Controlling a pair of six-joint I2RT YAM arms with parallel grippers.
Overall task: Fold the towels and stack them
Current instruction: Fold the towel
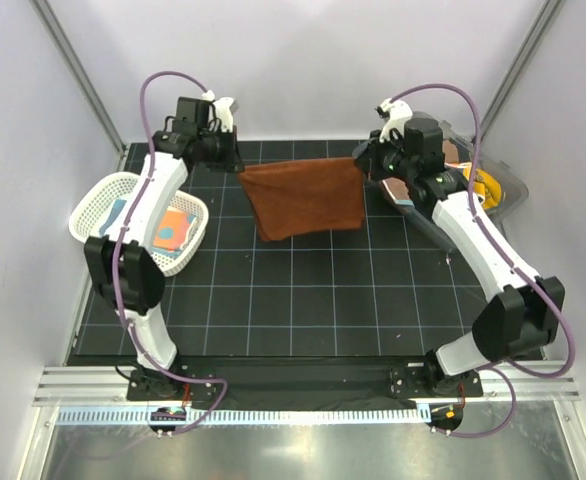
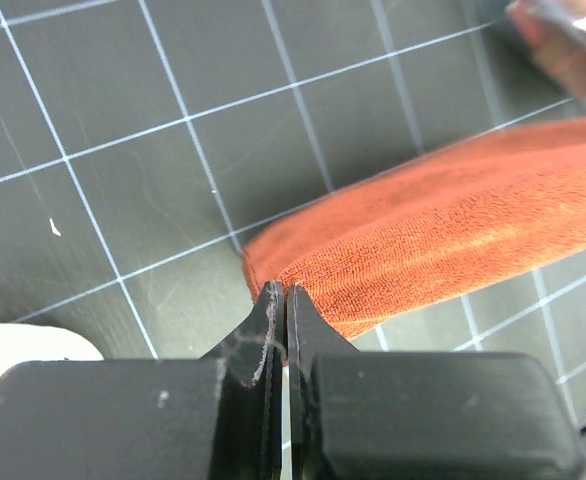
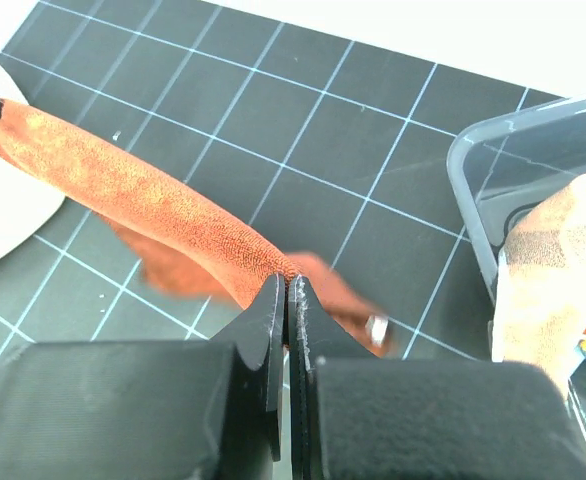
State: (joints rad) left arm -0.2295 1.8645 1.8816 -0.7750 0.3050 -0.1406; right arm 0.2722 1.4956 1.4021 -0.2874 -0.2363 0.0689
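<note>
A plain rust-brown towel (image 1: 305, 198) hangs stretched between my two grippers above the far middle of the mat. My left gripper (image 1: 235, 160) is shut on its left top corner (image 2: 273, 268). My right gripper (image 1: 365, 162) is shut on its right top corner (image 3: 273, 262). The towel's lower edge drapes toward the mat. More towels lie in the white mesh basket (image 1: 98, 205), one red-orange and blue (image 1: 171, 229). Other towels (image 1: 478, 185) sit in the clear bin (image 1: 511, 190), one of them orange in the right wrist view (image 3: 553, 260).
The white mesh basket stands at the left edge of the black grid mat (image 1: 303, 300). The clear plastic bin stands at the far right, close beside my right gripper. White walls and metal frame posts enclose the table.
</note>
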